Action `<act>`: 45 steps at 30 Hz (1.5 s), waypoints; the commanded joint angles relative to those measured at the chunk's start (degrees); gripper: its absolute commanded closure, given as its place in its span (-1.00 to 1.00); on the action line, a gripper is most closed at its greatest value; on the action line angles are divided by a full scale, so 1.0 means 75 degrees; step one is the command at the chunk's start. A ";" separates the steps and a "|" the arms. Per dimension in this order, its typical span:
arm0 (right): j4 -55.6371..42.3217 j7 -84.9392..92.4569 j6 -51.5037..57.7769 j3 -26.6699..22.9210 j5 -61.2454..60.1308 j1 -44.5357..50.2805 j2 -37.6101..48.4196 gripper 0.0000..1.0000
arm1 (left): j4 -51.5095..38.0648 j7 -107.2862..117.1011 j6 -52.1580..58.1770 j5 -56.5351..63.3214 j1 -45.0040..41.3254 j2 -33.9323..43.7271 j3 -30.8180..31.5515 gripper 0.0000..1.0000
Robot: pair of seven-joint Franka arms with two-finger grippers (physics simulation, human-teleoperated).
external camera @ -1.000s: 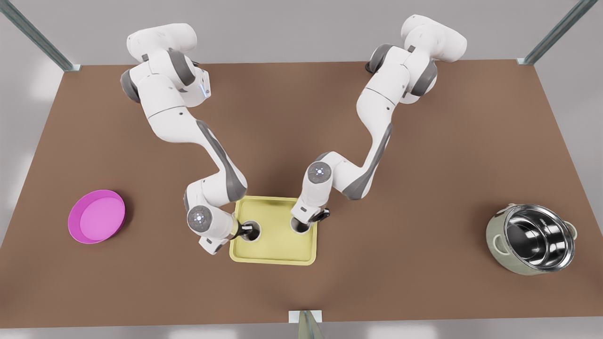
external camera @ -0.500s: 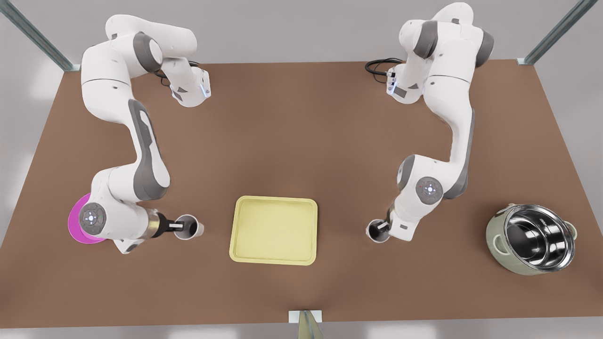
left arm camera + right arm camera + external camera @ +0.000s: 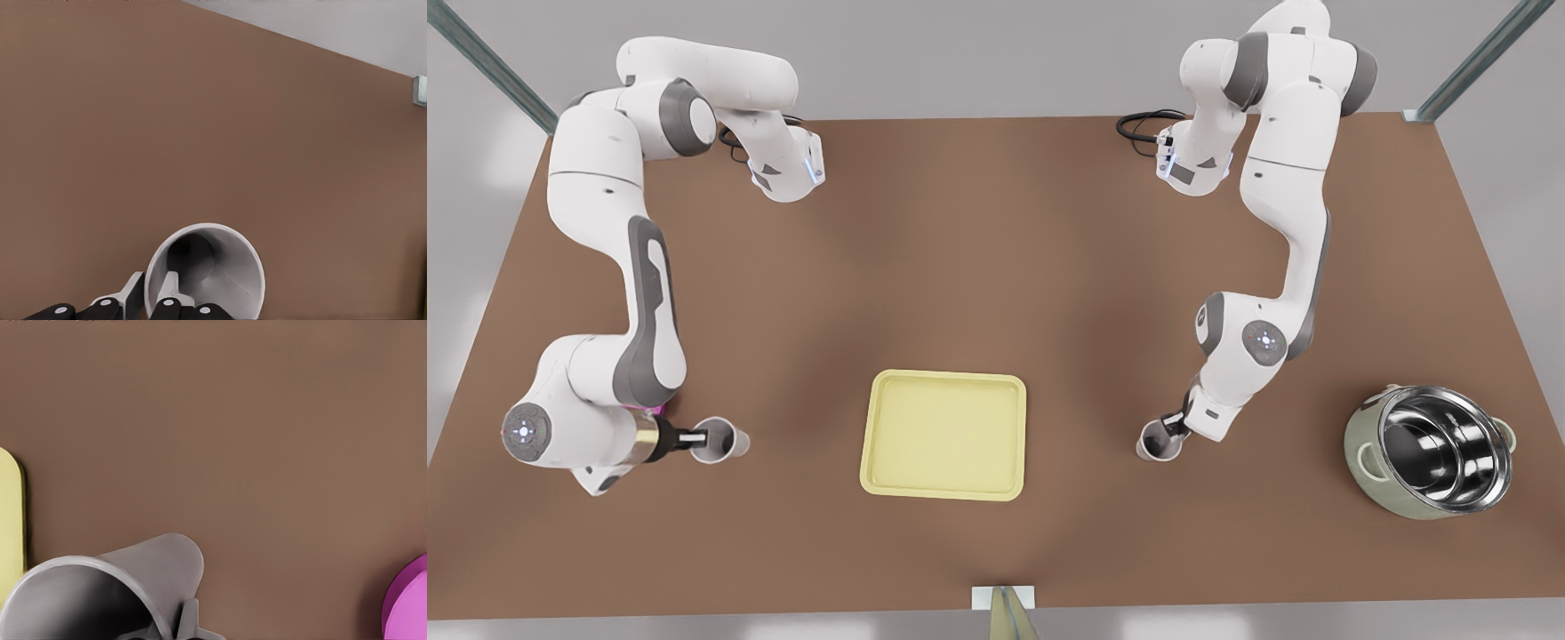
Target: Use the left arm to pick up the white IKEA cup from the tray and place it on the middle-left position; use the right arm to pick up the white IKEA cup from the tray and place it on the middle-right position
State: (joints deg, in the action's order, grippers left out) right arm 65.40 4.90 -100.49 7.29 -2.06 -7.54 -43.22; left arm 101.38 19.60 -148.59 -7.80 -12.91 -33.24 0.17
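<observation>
Left claw [image 3: 1172,428]: lower right of the front view, between the tray [image 3: 943,491] and the steel pot [image 3: 1368,464]. We see it clenched on the rim of the left claw's cup [image 3: 1158,442]. In the left wrist view one finger [image 3: 167,292] sits inside the mouth and the other outside the wall.
Left claw's cup: white, off the tray and well apart from it. The mouth faces up and the long axis is near vertical. We look almost straight into it from the wrist.
Right claw [image 3: 698,436]: lower left of the front view, reaching sideways toward the tray. It is grasping the right claw's cup [image 3: 725,443] at the rim.
Right claw's cup: white, between the magenta plate [image 3: 649,410] and the tray, touching neither. The mouth faces up and the base points down at the brown surface [image 3: 996,249].
Contact: we cannot tell whether either base touches the surface.
Tray: pale yellow, lower centre.
</observation>
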 commanded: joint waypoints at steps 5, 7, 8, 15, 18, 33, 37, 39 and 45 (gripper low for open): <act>-0.0036 0.3143 -0.1414 -0.0245 0.0075 -0.0003 -0.0355 0.54 | -0.2689 -0.3023 0.4084 0.0560 0.0034 0.0284 -0.0667 -1.00; -0.0036 0.3249 -0.1742 -0.0245 0.0075 0.0009 -0.0542 0.54 | -0.3825 -0.3082 0.5725 0.0513 0.0115 0.0296 -0.0702 -1.00; -0.0036 0.3249 -0.1894 -0.0234 0.0075 0.0009 -0.0612 0.54 | -0.3838 -0.3071 0.6053 0.0431 0.0175 0.0389 -0.0690 -1.00; -0.0025 0.3448 -0.2692 -0.0281 0.0192 0.0009 -0.1081 0.53 | -0.2104 -0.2180 0.5996 -0.0085 0.0432 0.2394 -0.0667 -1.00; -0.0025 0.3471 -0.2715 -0.0292 0.0180 0.0009 -0.1175 0.51 | -0.2127 -0.2203 0.5984 -0.0061 0.0409 0.2358 -0.0667 -1.00; -0.0036 0.3319 -0.1860 -0.0304 0.0098 0.0009 -0.0742 -0.22 | -0.2186 -0.2215 0.5984 -0.0061 0.0456 0.2358 -0.0690 -1.00; -0.0025 0.1738 0.0320 -0.0081 0.0122 0.0079 0.0910 -0.58 | -0.2256 -0.2203 0.5973 -0.0049 0.0456 0.2347 -0.0690 -1.00; -0.0036 0.0941 0.0906 0.0047 0.0145 0.0079 0.1286 -0.76 | -0.2385 -0.2192 0.6055 -0.0038 0.0421 0.2335 -0.0690 -1.00; -0.0036 0.0518 0.1211 0.0071 0.0180 0.0079 0.1286 -0.80 | -0.2443 -0.2192 0.5961 0.0103 0.0421 0.2288 -0.0679 -1.00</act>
